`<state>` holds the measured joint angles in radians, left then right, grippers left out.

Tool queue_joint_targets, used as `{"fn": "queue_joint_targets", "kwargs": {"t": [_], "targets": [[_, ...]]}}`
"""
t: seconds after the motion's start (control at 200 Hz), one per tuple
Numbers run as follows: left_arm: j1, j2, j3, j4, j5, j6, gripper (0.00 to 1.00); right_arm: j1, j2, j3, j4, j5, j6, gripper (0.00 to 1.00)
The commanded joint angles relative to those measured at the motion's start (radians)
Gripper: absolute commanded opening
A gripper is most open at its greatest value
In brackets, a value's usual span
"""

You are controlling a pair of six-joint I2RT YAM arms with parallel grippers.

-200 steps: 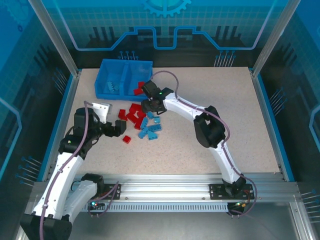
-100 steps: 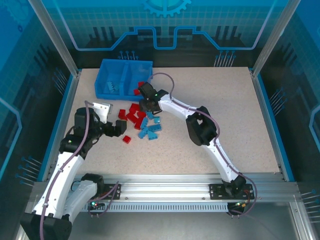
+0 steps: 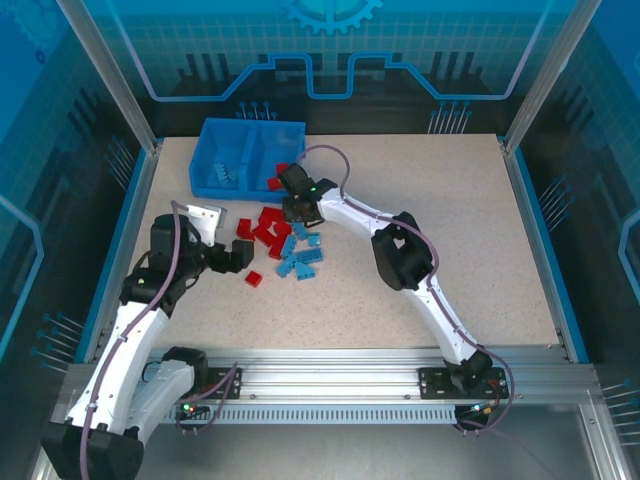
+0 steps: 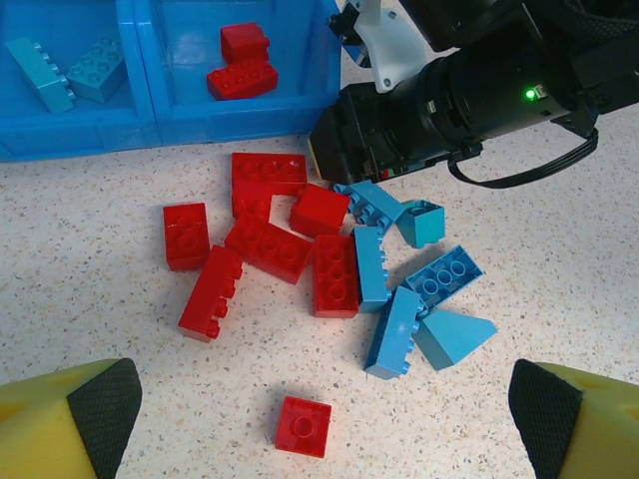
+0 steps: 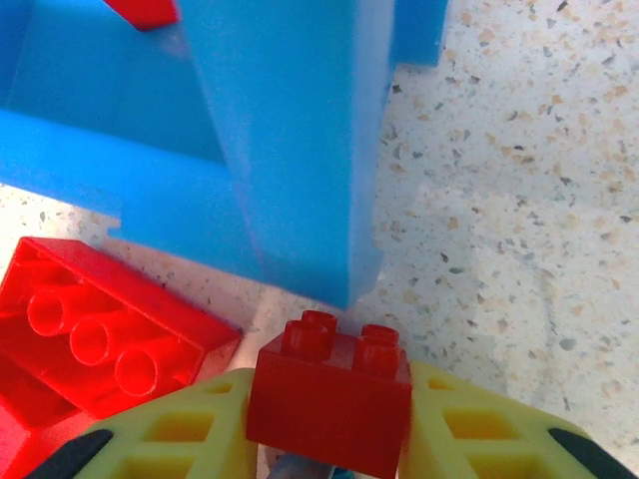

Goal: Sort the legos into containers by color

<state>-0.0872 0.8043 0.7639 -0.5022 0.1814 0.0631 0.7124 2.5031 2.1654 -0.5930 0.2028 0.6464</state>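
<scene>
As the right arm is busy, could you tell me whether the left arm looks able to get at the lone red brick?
Probably yes: the lone red brick lies apart from the pile, nothing over it, and the left hand hangs open just short of it.

I work on a pale speckled counter [image 3: 450,230], beige with dark and tan flecks, lit evenly from above so that shadows fall soft and short. A blue rim [image 3: 537,240] borders it at 3 and 9 o'clock. At 6 o'clock a ribbed aluminium rail [image 3: 330,385] runs across the near edge. Slanted aluminium posts [image 3: 105,75] rise at 11 and 1 o'clock. At 12 o'clock stands a back panel [image 3: 330,50], teal-blue with a fine grid, a bright circuit-like outline and part of a gear emblem [image 3: 330,12] at its top. The side walls [image 3: 40,200] at 9 and 3 o'clock carry blue line patterns on a dark ground.
</scene>
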Motion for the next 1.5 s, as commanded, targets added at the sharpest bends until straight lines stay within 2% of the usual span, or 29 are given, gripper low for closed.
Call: {"fn": "queue_joint_targets", "kwargs": {"t": [0.0, 0.21, 0.385, 0.475, 0.59, 0.75, 0.835, 0.95, 1.06, 1.301, 1.351, 1.411, 1.496], "targets": [[0.000, -0.001, -0.009, 0.011, 0.023, 0.027, 0.99, -0.001, -0.097, -0.083, 0.002, 0.019, -0.024, 0.34], [0.000, -0.008, -0.010, 0.016, 0.024, 0.020, 0.99, 0.029, -0.332, -0.250, 0.113, 0.056, -0.131, 0.33], [0.001, -0.008, -0.010, 0.017, 0.023, 0.014, 0.99, 0.057, -0.366, -0.203, 0.154, 0.129, -0.247, 0.34], [0.000, -0.008, -0.010, 0.019, 0.020, 0.009, 0.99, 0.055, -0.296, -0.089, 0.129, 0.165, -0.289, 0.35], [0.000, -0.008, -0.011, 0.019, 0.022, 0.003, 0.99, 0.043, -0.137, 0.143, 0.049, 0.194, -0.327, 0.35], [0.000, -0.009, -0.011, 0.018, 0.024, -0.002, 0.99, 0.025, 0.103, 0.531, -0.069, 0.178, -0.355, 0.35], [0.000, -0.008, -0.012, 0.018, 0.021, -0.003, 0.99, 0.014, 0.173, 0.635, -0.049, 0.147, -0.359, 0.37], [0.000, -0.010, -0.015, 0.016, 0.027, -0.009, 0.99, -0.013, 0.183, 0.630, 0.037, 0.061, -0.324, 0.45], [0.000, -0.005, -0.015, 0.023, 0.021, -0.009, 0.99, -0.022, 0.160, 0.632, 0.060, 0.024, -0.313, 0.59], [0.000, 0.034, -0.006, 0.024, -0.042, -0.041, 0.99, -0.015, 0.028, 0.607, -0.028, -0.055, -0.282, 0.60], [0.000, 0.047, -0.007, 0.039, -0.081, -0.089, 0.99, -0.015, -0.024, 0.577, -0.059, -0.078, -0.272, 0.60], [0.003, 0.065, -0.006, 0.053, -0.158, -0.210, 0.99, -0.014, -0.106, 0.509, -0.085, -0.102, -0.271, 0.61], [0.004, 0.125, 0.049, -0.010, -0.221, -0.362, 0.99, -0.014, -0.262, 0.355, -0.102, -0.156, -0.298, 0.66]]}}
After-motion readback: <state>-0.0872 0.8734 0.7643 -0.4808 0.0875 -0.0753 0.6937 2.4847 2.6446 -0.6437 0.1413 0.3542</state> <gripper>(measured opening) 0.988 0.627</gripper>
